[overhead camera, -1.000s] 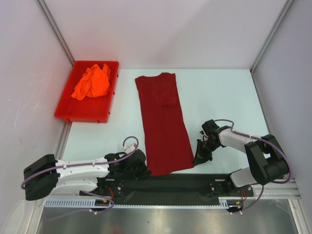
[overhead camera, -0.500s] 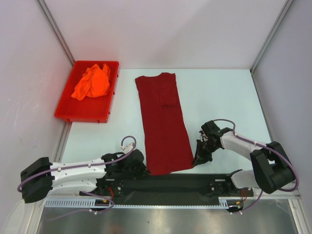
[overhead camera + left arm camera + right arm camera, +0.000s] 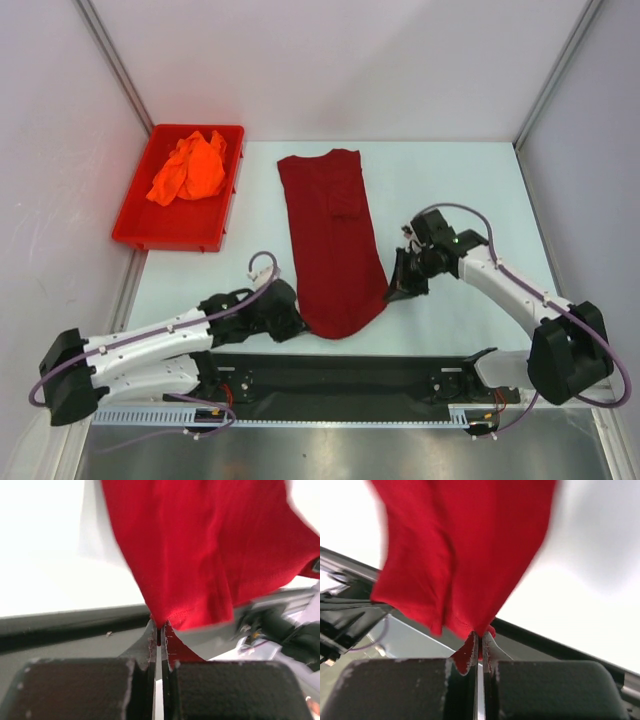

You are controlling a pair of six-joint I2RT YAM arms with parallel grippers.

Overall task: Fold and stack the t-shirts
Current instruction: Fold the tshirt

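Maroon t-shirt lies lengthwise on the desk, collar at the far end, folded narrow. Left pincer is clamped tight on the near-left hem corner. The right pincer is clamped tight on the near-right corner. The hem between them curves. Orange t-shirt sits crumpled in the red bin, far left.

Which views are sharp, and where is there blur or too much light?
Top external view: sharp, evenly lit, the maroon shirt clear. Left wrist view: the table is washed out to white, the shirt's folds slightly soft. Right wrist view: the shirt's edges are smeared by blur, the background overexposed.
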